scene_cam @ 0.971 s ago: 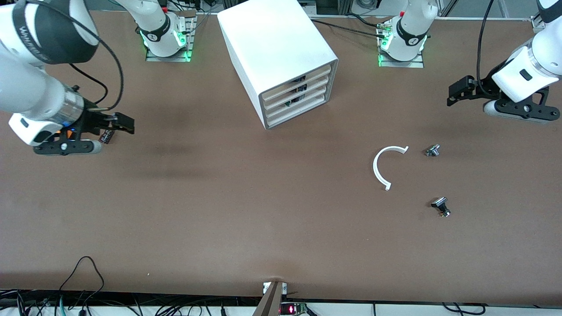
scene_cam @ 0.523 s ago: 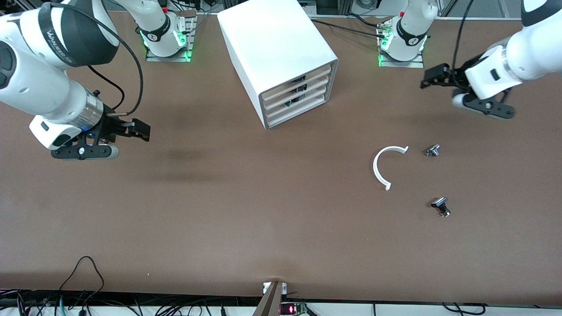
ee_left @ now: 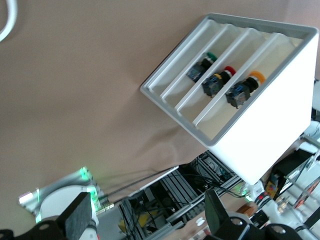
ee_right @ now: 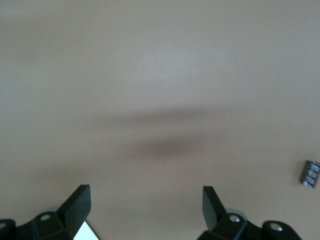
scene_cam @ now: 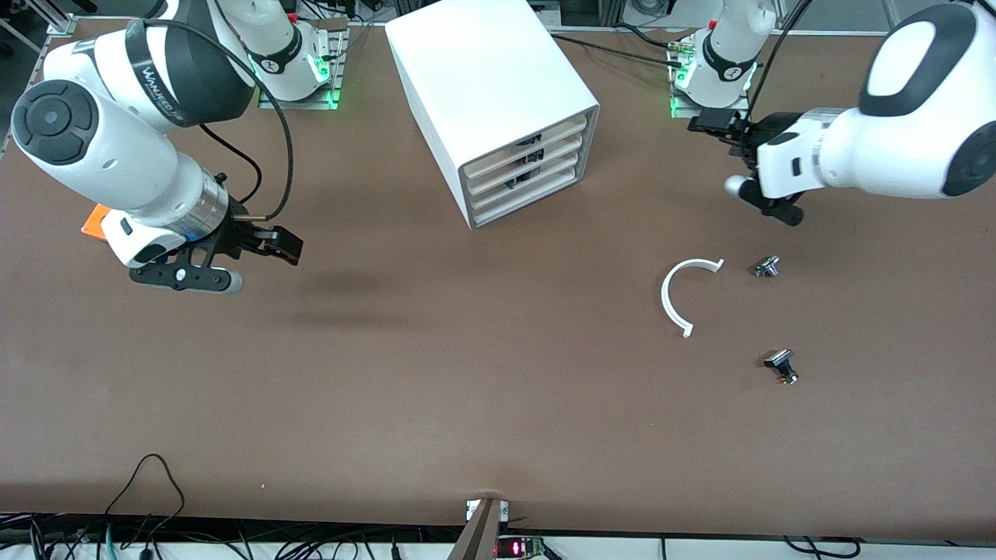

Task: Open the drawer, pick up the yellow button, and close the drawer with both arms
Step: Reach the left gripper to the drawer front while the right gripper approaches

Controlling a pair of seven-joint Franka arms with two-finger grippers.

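Observation:
The white cabinet (scene_cam: 490, 85) stands at the table's middle, near the arms' bases. Its uppermost drawer (scene_cam: 529, 141) sits pushed in, flush with the three below. The left wrist view looks into the drawer (ee_left: 280, 50), where the button (ee_left: 252, 80) lies with its orange-yellow cap showing. My left gripper (scene_cam: 710, 123) hangs open over the table beside the cabinet, toward the left arm's end. It holds nothing (ee_left: 147, 220). My right gripper (scene_cam: 282, 245) is open and empty over bare table toward the right arm's end. Its fingers (ee_right: 77, 205) frame only tabletop.
A green-capped (ee_left: 210, 56) and a red-capped (ee_left: 227, 71) button lie in lower drawers. A white C-shaped ring (scene_cam: 675, 299) and two small black-and-silver parts (scene_cam: 766, 267) (scene_cam: 780, 365) lie toward the left arm's end. An orange box (scene_cam: 95, 220) shows beside the right arm. A small dark part (ee_right: 310, 173) lies nearby.
Both arms have swung in from the table's ends toward the cabinet. The left gripper has come close beside it. Both grippers stay open and empty.

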